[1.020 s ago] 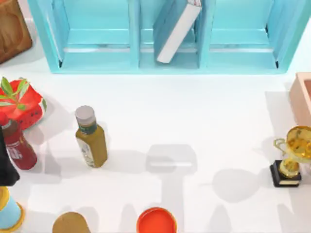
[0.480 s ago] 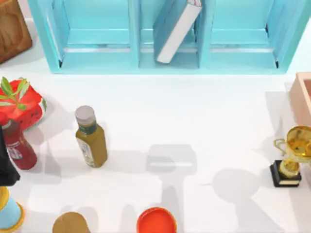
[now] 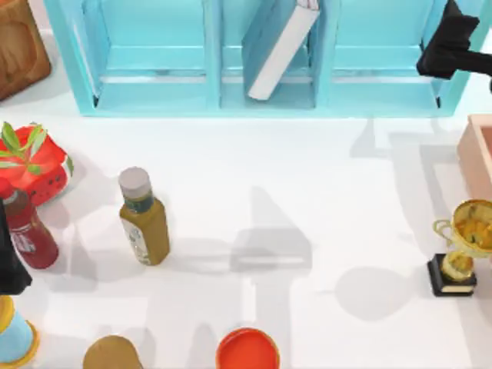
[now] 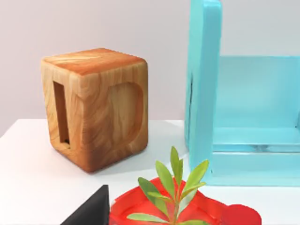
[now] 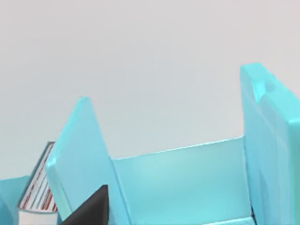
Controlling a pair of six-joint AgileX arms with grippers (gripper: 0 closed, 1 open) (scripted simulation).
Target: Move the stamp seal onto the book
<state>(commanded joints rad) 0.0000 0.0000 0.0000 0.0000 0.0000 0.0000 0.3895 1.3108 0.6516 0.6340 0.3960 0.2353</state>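
Right gripper at far right, left gripper at left edge

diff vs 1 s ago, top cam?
The right gripper has come into view at the top right, over the shelf unit's right compartment, and the shadows on the table shifted with it. The book leans in the middle compartment as before; the olive-yellow bottle and trophy are unmoved.
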